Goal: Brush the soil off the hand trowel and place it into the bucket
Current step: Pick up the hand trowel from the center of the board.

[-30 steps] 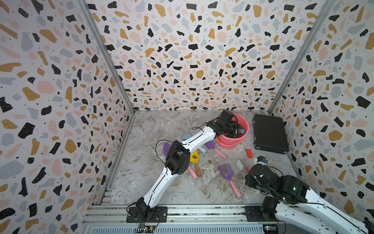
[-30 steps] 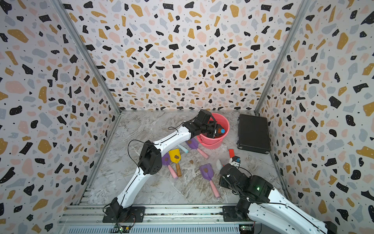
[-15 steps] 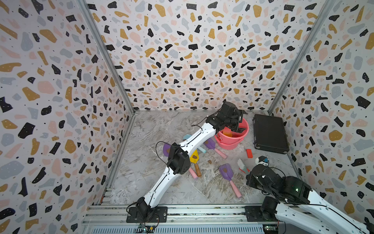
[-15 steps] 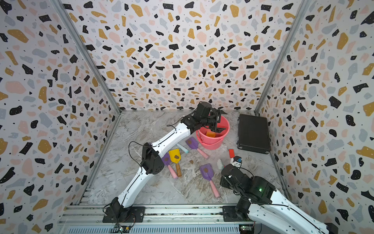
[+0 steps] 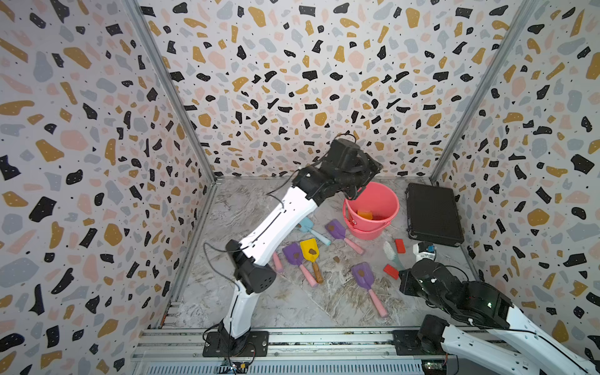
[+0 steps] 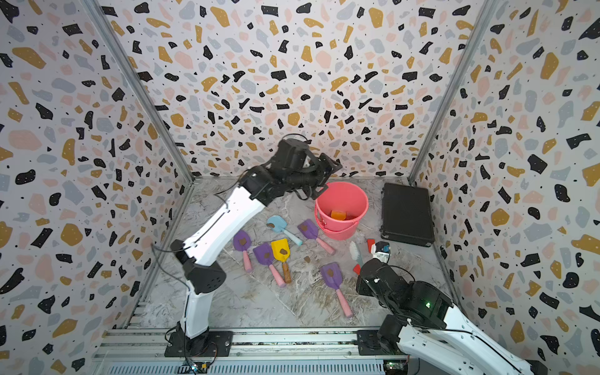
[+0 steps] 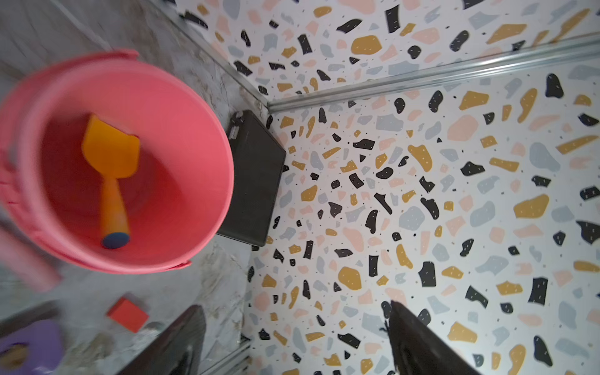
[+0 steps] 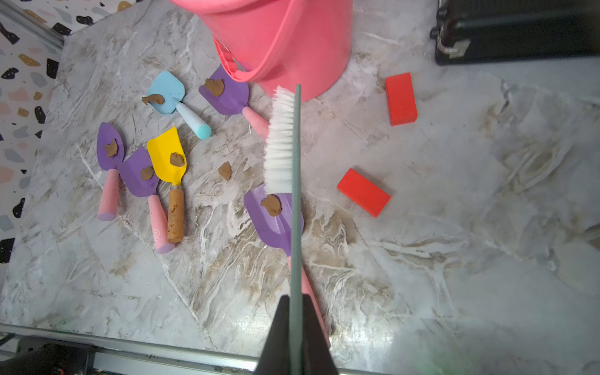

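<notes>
Down in the lower right of both top views, your right gripper (image 8: pixel 296 311) is clamped on the thin grey handle of the brush (image 8: pixel 281 139). The white bristles point away from the arm and sit to the left of the farther of the two red blocks (image 5: pixel 390 271). Just left of that, low and centre-right, the nearest purple trowel (image 5: pixel 363 274) lies flat with a brown soil blob (image 8: pixel 271 205) on its blade. From the right wrist camera the bristles line up with the edge of that blade, but you can't tell if they touch. A bit further up there's a loose soil bit (image 5: pixel 336 259) lying on the marble table (image 5: pixel 292 308). Left of it, the yellow trowel (image 5: pixel 310 251) and a second purple trowel (image 5: pixel 293 255) lie side by side, blades touching, each with a blob. A third purple one (image 6: pixel 242 242) sits just beside them, half hidden by the left arm in a top view. Further back are the blue trowel (image 6: pixel 277 223) and another dirty purple trowel (image 5: pixel 336 229), with its pink handle running toward the foot of the bucket (image 5: pixel 376 198). The bucket stands upright right of centre, and the orange trowel (image 7: pixel 112 152) is lying inside it, blue-capped handle against the wall. The black case (image 5: pixel 433 214) is just right of it. Your left gripper (image 7: pixel 295 308) hangs above the bucket's far-left rim, jaws spread wide, nothing in them.
</notes>
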Available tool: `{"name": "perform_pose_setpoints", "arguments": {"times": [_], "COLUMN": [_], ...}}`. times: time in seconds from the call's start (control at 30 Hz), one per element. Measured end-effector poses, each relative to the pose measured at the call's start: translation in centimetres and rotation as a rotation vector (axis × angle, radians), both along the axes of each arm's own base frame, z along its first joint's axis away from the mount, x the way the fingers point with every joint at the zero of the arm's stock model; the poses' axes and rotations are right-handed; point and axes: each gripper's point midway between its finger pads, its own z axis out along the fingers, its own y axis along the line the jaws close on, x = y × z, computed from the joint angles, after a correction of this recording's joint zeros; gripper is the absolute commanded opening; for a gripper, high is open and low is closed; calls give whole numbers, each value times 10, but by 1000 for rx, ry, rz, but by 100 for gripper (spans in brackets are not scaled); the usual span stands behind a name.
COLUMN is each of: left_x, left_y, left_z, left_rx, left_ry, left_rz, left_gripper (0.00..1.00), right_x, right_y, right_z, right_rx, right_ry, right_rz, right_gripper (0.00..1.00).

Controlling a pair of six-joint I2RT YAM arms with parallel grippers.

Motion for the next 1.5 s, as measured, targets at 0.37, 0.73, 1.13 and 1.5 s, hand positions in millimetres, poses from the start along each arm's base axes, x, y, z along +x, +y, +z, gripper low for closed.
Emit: {"name": "perform_pose_setpoints", "arguments": {"times": [0.37,0.73,1.13,1.5], "left_x": [-70,-123,-123,-104], "left_y": [214,354,330,304], "left_z": [-97,-216,-310,-360], "left_rx": [618,903,855,763], "left_ry": [22,373,546,567], "left_rz": [166,250,122,74], "left_gripper": [67,57,55,55], "right_x": [10,34,40,38], "right_y": [74,130,144,151], "right_z": [22,23,25,17], "right_rx": [-66,-23,56,98], "right_ry": [-118,-163,-143,-99], "right_rz": [452,553,522,520], "right_gripper": [0,0,0,0]}}
